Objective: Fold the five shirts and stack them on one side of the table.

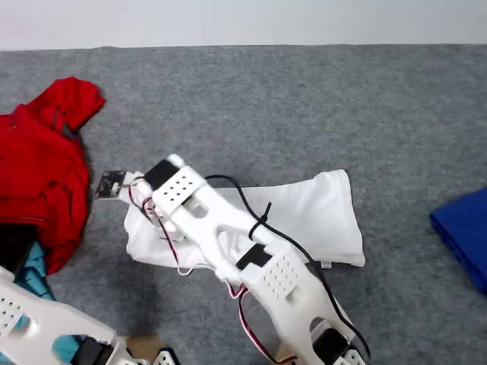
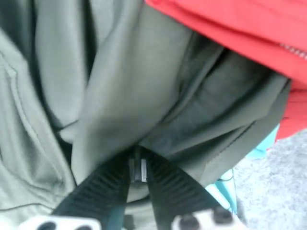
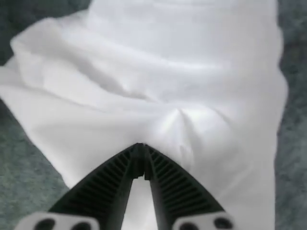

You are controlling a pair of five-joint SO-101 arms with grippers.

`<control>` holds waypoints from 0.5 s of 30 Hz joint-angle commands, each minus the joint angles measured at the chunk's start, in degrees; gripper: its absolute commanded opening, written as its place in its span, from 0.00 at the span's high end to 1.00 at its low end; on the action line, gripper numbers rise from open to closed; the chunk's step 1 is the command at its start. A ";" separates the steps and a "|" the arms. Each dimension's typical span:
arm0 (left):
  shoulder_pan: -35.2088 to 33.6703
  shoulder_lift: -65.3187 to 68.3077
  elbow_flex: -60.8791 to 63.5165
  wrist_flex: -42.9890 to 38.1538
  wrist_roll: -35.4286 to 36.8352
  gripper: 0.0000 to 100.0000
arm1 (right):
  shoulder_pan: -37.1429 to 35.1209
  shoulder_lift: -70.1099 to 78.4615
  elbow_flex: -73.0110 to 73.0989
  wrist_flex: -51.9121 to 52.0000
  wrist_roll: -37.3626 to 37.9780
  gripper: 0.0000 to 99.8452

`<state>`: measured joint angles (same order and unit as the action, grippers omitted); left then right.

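Observation:
A white shirt (image 1: pixel 319 213) lies folded into a long band in the middle of the grey table (image 1: pixel 304 99). My right arm (image 1: pixel 228 236) stretches over it toward its left end. There my right gripper (image 3: pixel 139 163) is shut on a pinch of the white shirt (image 3: pixel 182 72), which puckers just beyond the tips. At the left edge a red shirt (image 1: pixel 42 175) lies crumpled on a pile. My left gripper (image 2: pixel 139 165) is shut on a grey-green shirt (image 2: pixel 120 96) that lies under the red shirt (image 2: pixel 230 24), with a teal shirt (image 2: pixel 261 148) beside it.
A blue shirt (image 1: pixel 464 228) lies at the right edge of the table. The teal shirt (image 1: pixel 30 274) and a dark patch of cloth (image 1: pixel 15 243) peek out below the red one. My left arm (image 1: pixel 46 319) sits at the near left corner. Bare grey surface runs along the far side.

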<state>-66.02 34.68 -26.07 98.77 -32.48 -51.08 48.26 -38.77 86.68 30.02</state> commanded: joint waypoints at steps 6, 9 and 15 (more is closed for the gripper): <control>4.04 -9.58 -1.71 1.67 -0.18 1.00 | -0.57 -4.44 -8.62 5.93 0.00 0.99; 5.19 -12.04 -1.63 1.67 0.00 1.00 | 2.59 -5.76 -10.73 10.15 -1.23 0.99; 7.82 -20.92 -0.04 1.67 0.00 1.00 | 12.88 -9.36 -14.24 15.96 -7.91 0.99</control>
<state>-59.87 20.97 -26.07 98.77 -32.48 -43.25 44.92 -49.85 100.22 25.36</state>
